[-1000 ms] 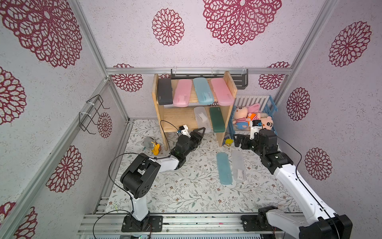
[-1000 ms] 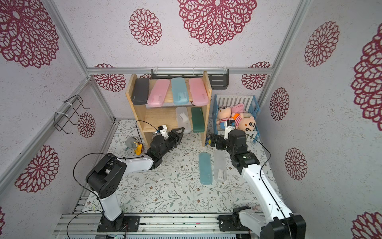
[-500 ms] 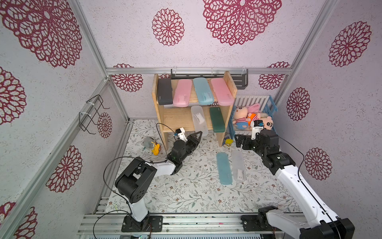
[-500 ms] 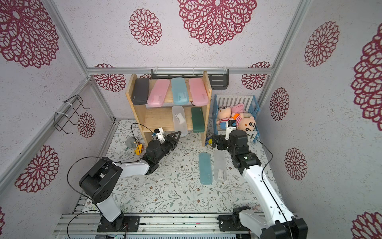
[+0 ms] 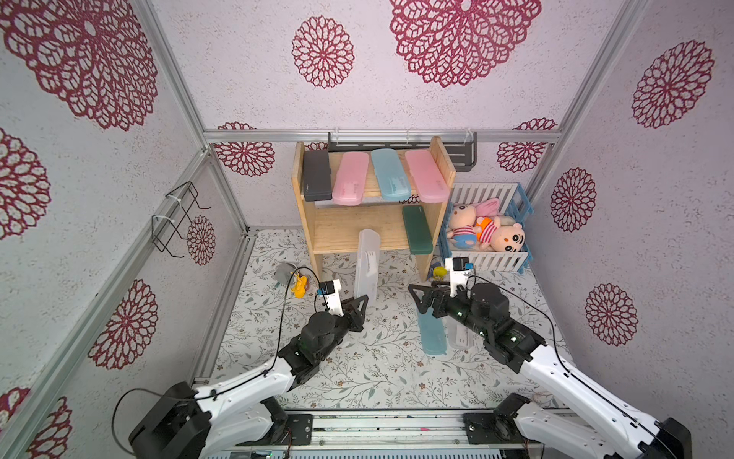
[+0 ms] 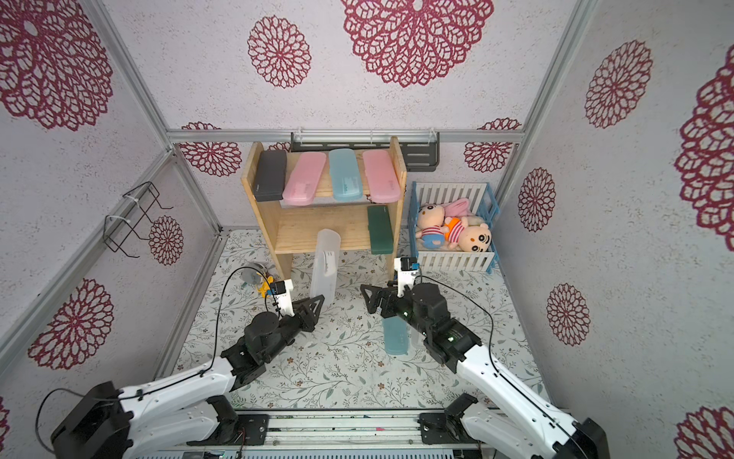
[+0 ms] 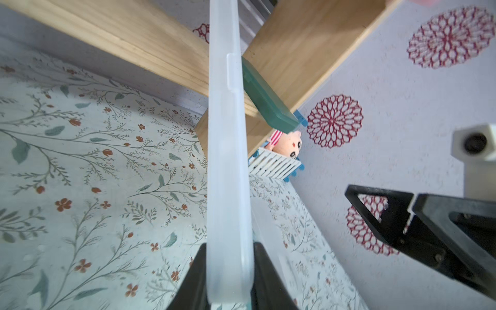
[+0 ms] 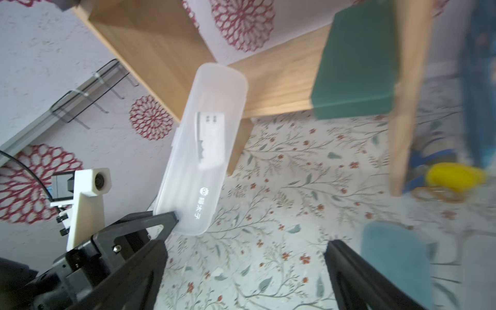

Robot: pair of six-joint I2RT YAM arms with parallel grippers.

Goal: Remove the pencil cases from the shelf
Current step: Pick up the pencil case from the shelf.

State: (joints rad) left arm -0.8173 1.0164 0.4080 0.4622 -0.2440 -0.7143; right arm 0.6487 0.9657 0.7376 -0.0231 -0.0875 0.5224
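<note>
Clamping a frosted clear pencil case point(image 5: 367, 262), left end effector point(image 5: 363, 303); right end effector point(image 8: 247, 243) spread wide.

The shelf point(image 5: 341, 232) is pale pine, with a black case point(image 5: 317, 177), pink cases point(image 5: 349, 179), blue case point(image 5: 390, 175), green case point(image 5: 416, 229), frosted case point(image 5: 367, 262), and a leafy floral mat point(image 5: 377, 369)

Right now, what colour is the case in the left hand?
Frosted clear case; right wrist view shows it best.
</note>
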